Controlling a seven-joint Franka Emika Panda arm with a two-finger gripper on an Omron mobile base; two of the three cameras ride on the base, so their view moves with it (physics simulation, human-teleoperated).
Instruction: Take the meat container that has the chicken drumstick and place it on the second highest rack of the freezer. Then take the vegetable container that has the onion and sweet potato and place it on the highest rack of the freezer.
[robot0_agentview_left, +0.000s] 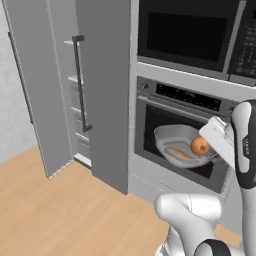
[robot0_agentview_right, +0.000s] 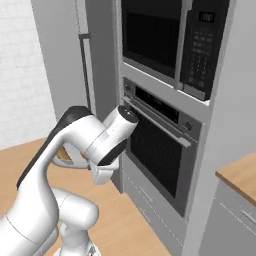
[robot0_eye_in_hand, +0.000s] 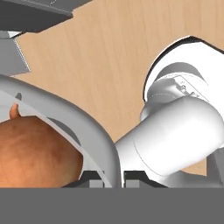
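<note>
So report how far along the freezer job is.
Done: not confirmable; the racks behind the open freezer door are not clearly visible. In hand: the fingers are shut on the rim of the vegetable container, holding the onion and sweet potato, carried in front of the oven. Left: place it on the highest rack.

1. A built-in oven (robot0_agentview_left: 182, 137) with a long bar handle sits in the cabinet wall.
2. A microwave (robot0_agentview_left: 192, 32) sits directly above it.
3. Wooden floor (robot0_agentview_left: 60, 210) lies below.
</note>
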